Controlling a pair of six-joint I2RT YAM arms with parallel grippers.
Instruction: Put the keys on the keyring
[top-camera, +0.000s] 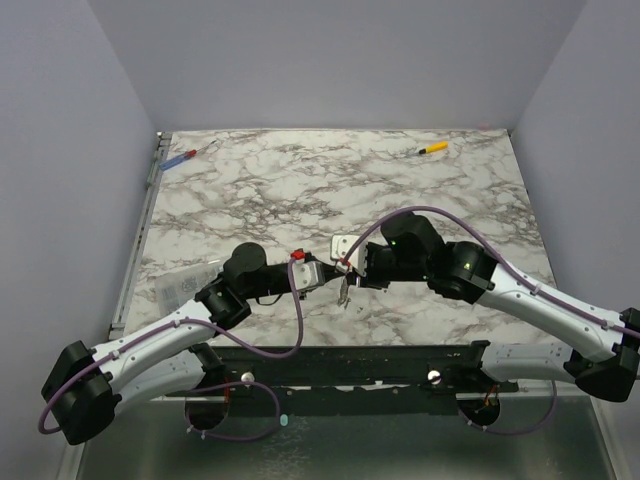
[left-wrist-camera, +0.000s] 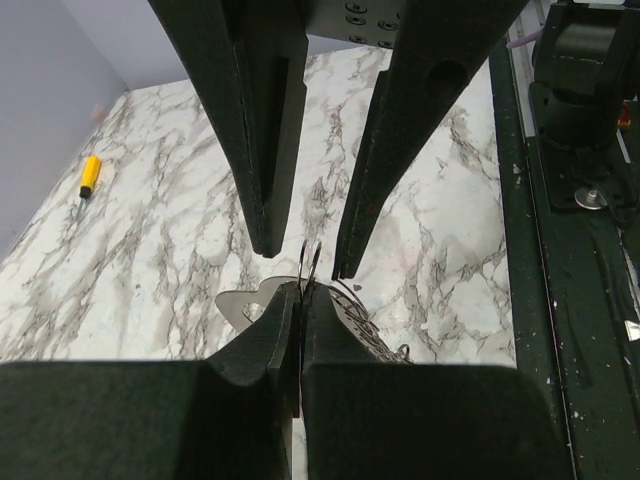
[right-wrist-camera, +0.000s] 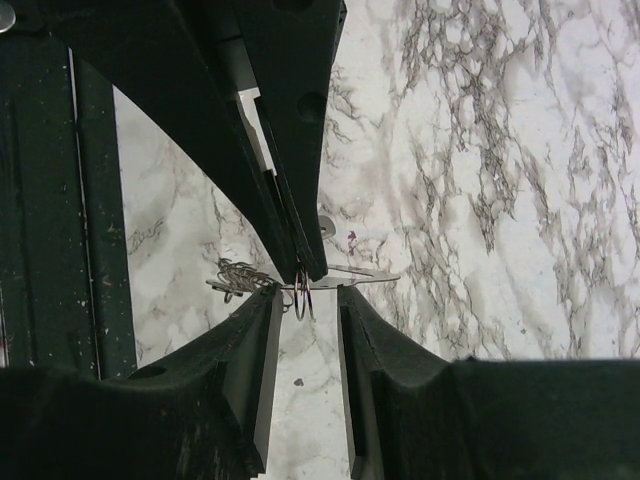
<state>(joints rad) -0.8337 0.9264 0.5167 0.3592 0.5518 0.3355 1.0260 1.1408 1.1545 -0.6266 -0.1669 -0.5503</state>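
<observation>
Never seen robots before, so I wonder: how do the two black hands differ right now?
The left black two-finger hand is shut; the right black two-finger hand is open. The left pinches the thin metal keyring loop; the right only straddles it. Both meet over the marble table.

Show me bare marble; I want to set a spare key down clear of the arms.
Free: the far band between the blue-and-red tool and the yellow-handled tool, and the middle below it. Crowded: near centre, around the keyring and keys.

Left gripper clamps keyring upright; right gripper has 2 fingers flanking it.
</observation>
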